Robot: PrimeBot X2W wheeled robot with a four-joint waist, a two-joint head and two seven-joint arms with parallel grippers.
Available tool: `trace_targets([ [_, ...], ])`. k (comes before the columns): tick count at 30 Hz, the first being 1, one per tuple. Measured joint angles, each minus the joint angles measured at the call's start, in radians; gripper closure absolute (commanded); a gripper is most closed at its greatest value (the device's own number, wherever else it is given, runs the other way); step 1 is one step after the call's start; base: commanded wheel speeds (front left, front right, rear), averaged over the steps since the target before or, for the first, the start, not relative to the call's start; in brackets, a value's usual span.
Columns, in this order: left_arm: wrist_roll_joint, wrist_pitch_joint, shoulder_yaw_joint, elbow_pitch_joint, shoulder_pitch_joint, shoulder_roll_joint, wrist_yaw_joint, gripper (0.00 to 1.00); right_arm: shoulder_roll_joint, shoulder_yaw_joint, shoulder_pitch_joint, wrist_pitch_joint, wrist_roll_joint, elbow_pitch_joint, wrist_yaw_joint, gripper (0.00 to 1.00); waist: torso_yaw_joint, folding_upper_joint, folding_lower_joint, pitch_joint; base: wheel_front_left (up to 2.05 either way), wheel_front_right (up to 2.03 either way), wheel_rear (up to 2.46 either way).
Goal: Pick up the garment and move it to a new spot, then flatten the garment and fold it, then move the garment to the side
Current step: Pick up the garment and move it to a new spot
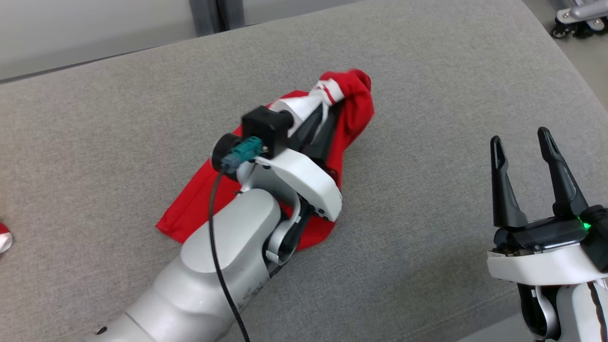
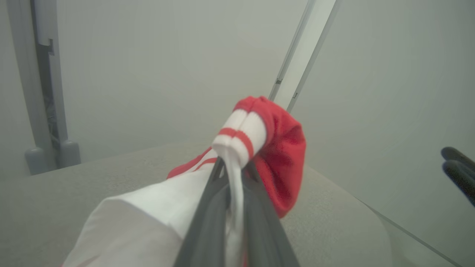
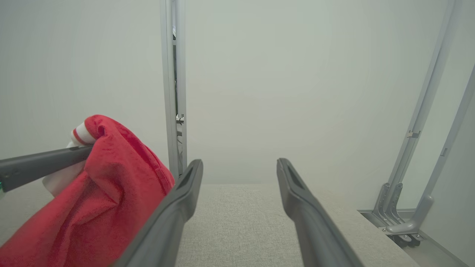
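The left gripper (image 1: 326, 101) is clenched on the garment (image 1: 199, 199), its two dark fingers pinching a bunched white band with red stripes; in the left wrist view the gripper (image 2: 232, 163) has that striped band (image 2: 241, 135) squeezed between the fingertips, with red cloth (image 2: 285, 159) hanging down to one side and white cloth spilling back along the fingers. The pinched end is lifted off the grey bench (image 1: 427, 95), while the garment's lower red part trails back under the left arm and lies on the bench, one corner spread flat toward the robot's left. The right gripper (image 1: 520, 135) hovers at the robot's right, well apart from the garment, fingers spread wide and grasping nothing. In the right wrist view its fingers (image 3: 187, 193) frame bare bench (image 3: 241, 222), and the raised garment (image 3: 111, 185) hangs off to one side with a left finger (image 3: 41, 163) reaching into it. A small red and white thing (image 1: 4, 237) sits at the bench's left edge. A wheeled base (image 1: 577, 19) stands on the floor beyond the far right corner.
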Motion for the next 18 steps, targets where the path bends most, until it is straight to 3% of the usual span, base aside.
trace_targets([
  [4,-0.048,-0.006,-0.099,0.033,-0.032,-0.002,-0.012,0.0,0.0,-0.011,-0.003,0.0,0.006,0.004,0.0,0.0,-0.01,0.0,0.0,0.016,0.0,0.0,0.0],
  [10,-0.102,-0.026,-0.144,0.052,-0.06,-0.001,-0.011,0.0,0.0,-0.039,-0.005,0.0,0.006,0.006,0.0,0.0,0.022,0.0,0.0,0.016,0.0,0.0,0.0],
  [15,-0.103,-0.031,-0.121,0.045,-0.065,-0.001,0.003,0.0,0.0,-0.043,-0.005,0.0,0.003,0.002,0.0,0.0,0.059,0.0,0.0,0.001,0.0,0.0,0.0],
  [18,-0.034,-0.033,-0.038,0.009,-0.046,0.0,0.025,0.0,0.0,-0.043,-0.001,0.0,-0.008,-0.006,0.0,0.0,0.09,0.0,0.0,-0.015,0.0,0.0,0.0],
])
